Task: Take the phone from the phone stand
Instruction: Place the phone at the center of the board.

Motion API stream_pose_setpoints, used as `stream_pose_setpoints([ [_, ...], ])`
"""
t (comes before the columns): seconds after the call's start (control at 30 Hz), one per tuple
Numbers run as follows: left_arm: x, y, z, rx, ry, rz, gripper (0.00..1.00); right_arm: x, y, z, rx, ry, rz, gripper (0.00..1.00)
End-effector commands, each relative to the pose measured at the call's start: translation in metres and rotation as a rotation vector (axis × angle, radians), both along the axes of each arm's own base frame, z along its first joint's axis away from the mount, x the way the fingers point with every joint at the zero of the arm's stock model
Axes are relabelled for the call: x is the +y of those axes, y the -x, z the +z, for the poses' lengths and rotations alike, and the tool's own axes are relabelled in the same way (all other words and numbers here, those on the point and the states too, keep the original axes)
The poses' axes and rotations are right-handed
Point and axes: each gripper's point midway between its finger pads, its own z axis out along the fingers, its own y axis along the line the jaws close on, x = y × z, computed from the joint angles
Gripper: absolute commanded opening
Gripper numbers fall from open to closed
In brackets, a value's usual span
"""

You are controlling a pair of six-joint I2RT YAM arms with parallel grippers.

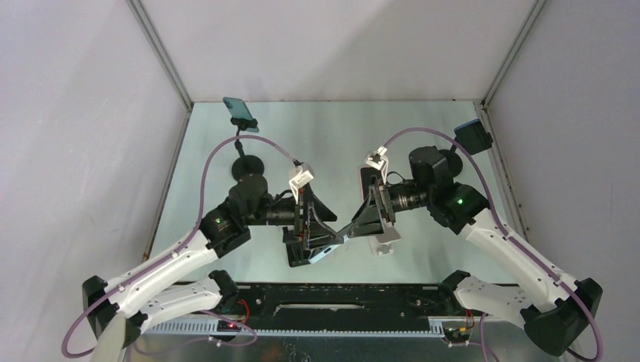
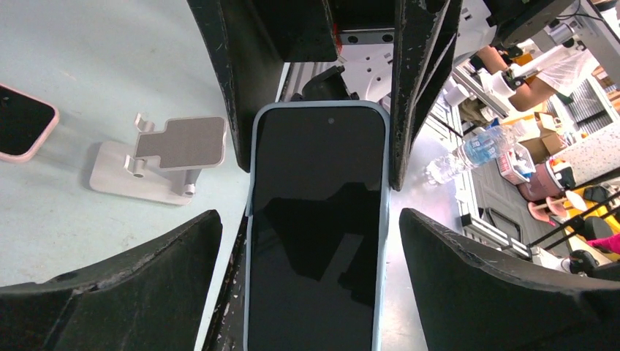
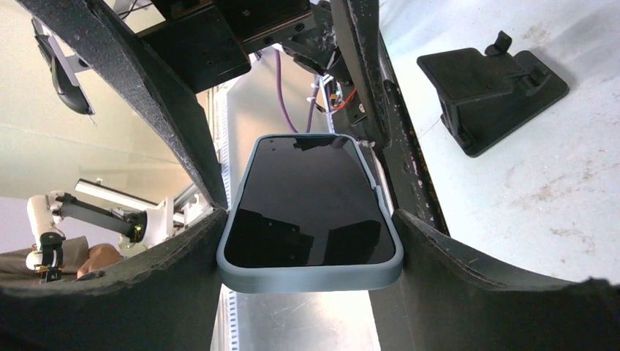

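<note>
Left wrist view is giving us one label, the blue band on a clear plastic water bottle (image 2: 475,150) beyond the worktop (image 2: 88,58), too small to read. We are seeing the right pincer (image 3: 308,219) clamping the phone (image 3: 311,190) by its long edges, holding it off the worktop between the two arms. The left pincer (image 2: 310,216) is standing wide open around the same phone, a sliver of light showing beside one finger. The phone is wearing a smooth grey-blue case with rounded corners, its glossy black screen facing both wrist cameras. The fingers (image 3: 117,292) are looking rough, black and wedge-shaped. A silver stand (image 2: 157,164) of pale metal and a matte black stand (image 3: 490,80) are sitting on the scuffed pale worktop, both apart from the phone.
</note>
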Motion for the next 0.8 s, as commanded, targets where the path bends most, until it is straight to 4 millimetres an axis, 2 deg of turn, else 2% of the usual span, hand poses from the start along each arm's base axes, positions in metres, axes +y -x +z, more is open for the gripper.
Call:
stream_pose_setpoints([
  [0.0,-0.004,0.009,0.008,-0.033,0.05,-0.061,0.98,0.0,0.013,0.034,-0.051,-0.083,0.055,0.0],
  [0.27,-0.013,0.029,0.005,-0.008,0.079,-0.15,0.98,0.0,0.015,0.039,-0.056,-0.097,0.055,0.0],
  [0.77,-0.019,0.041,0.004,0.006,0.094,-0.21,0.98,-0.004,0.018,0.041,-0.127,-0.113,0.074,0.0],
])
